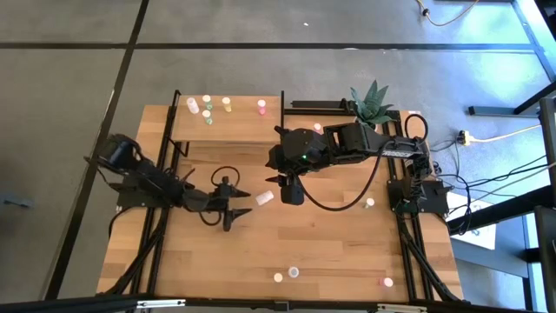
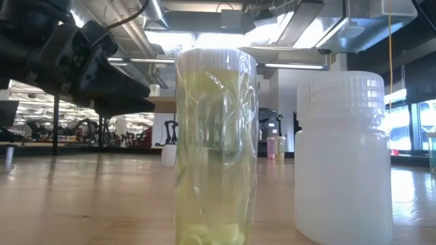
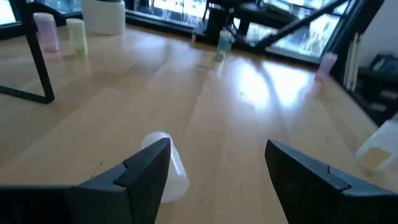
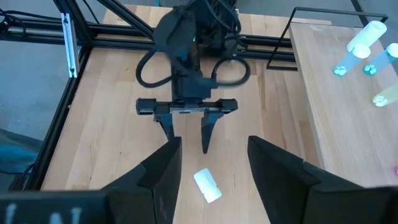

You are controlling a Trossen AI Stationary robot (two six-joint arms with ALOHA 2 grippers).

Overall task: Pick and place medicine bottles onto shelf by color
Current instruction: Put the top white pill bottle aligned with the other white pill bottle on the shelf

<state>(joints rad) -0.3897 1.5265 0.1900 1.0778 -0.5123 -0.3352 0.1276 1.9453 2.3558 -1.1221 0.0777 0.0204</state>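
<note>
White bottle point(image 1: 264, 198) lying toppled between left gripper point(image 1: 228, 209) and right gripper point(image 1: 291, 191); both part open, holding nothing. Likely light, slick, rolling; grip across body.

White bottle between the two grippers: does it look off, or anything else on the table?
Yes. The white bottle lies tipped on its side on the tabletop, between the open left gripper and the open right gripper, touched by neither. The bottles on the shelf stand upright. Nothing looks spilled or damaged.
</note>
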